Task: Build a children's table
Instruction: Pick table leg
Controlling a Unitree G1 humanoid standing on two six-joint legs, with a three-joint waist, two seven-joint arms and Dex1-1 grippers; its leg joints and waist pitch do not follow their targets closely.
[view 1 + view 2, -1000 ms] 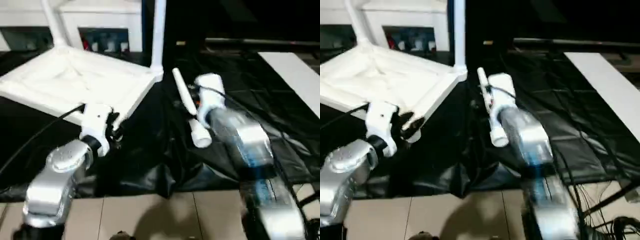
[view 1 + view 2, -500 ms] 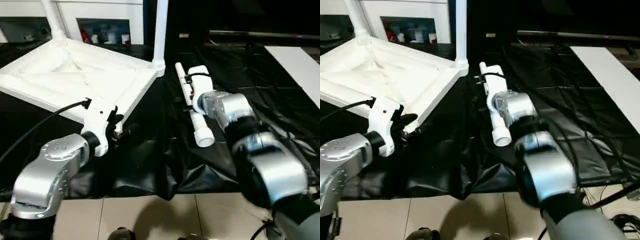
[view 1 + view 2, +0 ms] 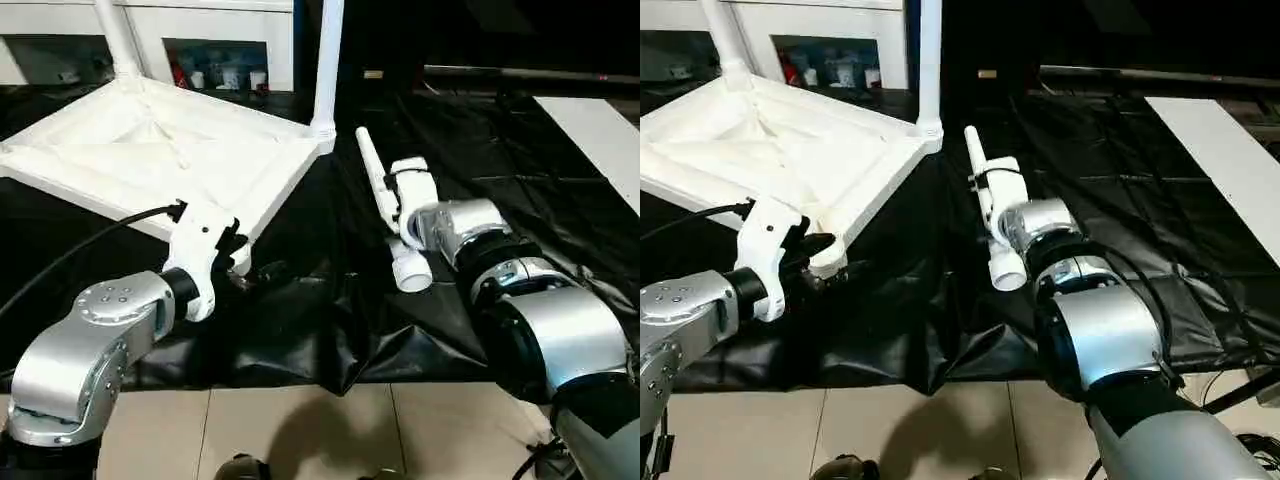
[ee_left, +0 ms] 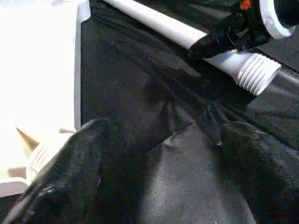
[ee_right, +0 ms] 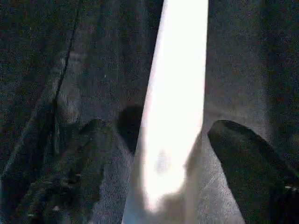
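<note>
We see a black sheet [image 3: 330,330] covering the work surface. On it the white tabletop [image 3: 150,160] lies upside down, two legs [image 3: 328,60] standing upright from its far corners. Its near corner socket [image 3: 828,262] sits just beside our left gripper [image 3: 812,262], whose fingers [image 4: 70,158] are spread wide with nothing between them. A loose leg [image 3: 385,215] lies on the sheet to the right; our right gripper [image 5: 163,154] straddles it, fingers [image 5: 247,154] apart on either side, not clamped.
</note>
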